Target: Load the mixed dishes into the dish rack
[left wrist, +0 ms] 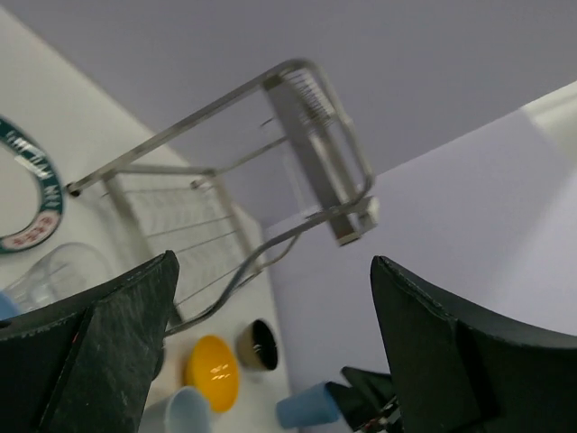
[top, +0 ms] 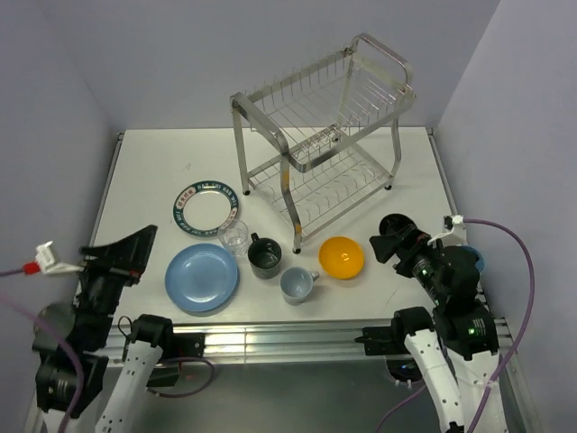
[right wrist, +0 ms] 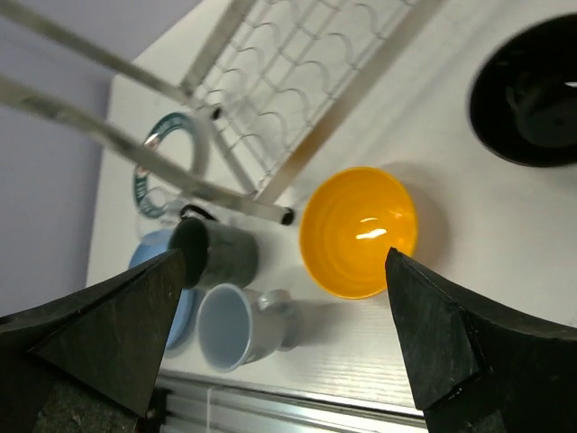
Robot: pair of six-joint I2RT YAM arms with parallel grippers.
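Jaws wide apart, empty, on left gripper [left wrist: 273,271] and right gripper [right wrist: 285,262]. Orange bowl [top: 342,257] sits just in front of dish rack [top: 311,122]. Pinch bowl rim, lift high, miss rack leg.

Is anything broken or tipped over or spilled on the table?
Nothing looks broken or spilled. The orange bowl, pale mug, dark mug and clear glass stand upright, the blue plate and green-rimmed plate lie flat, and the dish rack stands on its legs. Only the blue cup sits apart, tucked beside the right arm.
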